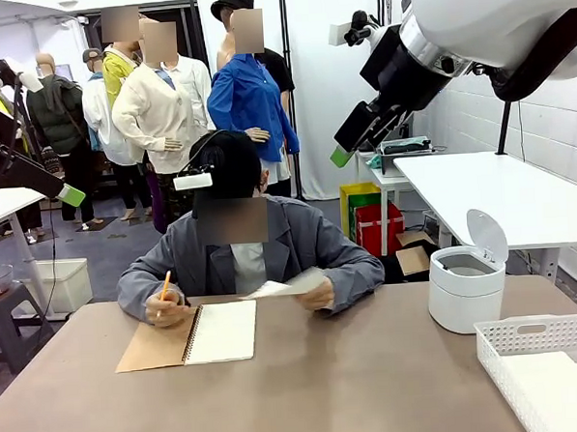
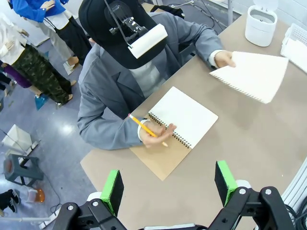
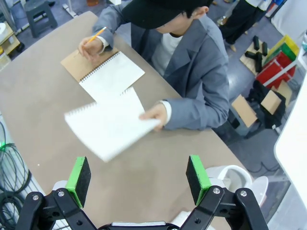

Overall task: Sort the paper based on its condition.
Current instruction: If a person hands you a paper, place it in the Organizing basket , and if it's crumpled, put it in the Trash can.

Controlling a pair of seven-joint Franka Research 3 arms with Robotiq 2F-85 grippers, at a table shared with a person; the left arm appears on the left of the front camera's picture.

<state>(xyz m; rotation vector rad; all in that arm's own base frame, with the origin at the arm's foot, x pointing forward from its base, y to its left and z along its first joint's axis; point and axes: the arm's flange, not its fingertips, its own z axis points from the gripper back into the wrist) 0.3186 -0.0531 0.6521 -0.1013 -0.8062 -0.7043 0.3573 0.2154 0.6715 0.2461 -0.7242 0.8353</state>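
While the person's hand (image 3: pixel 154 113) holds one flat sheet (image 3: pixel 108 127) raised just beside the notebook (image 3: pixel 111 76), seemingly offering it for sorting, right gripper (image 3: pixel 138 175) and left gripper (image 2: pixel 168 184) hover high off to either side of the notebook, jaws apart, empty.

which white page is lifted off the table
The loose sheet in the person's hand; the notebook's open page lies flat on the table.

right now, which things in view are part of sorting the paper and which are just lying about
Part of the job:
- loose sheet, held by the person
- white lidded bin and white basket, probably the sorting spots

Just lying about:
- open spiral notebook
- pencil, also held by the person
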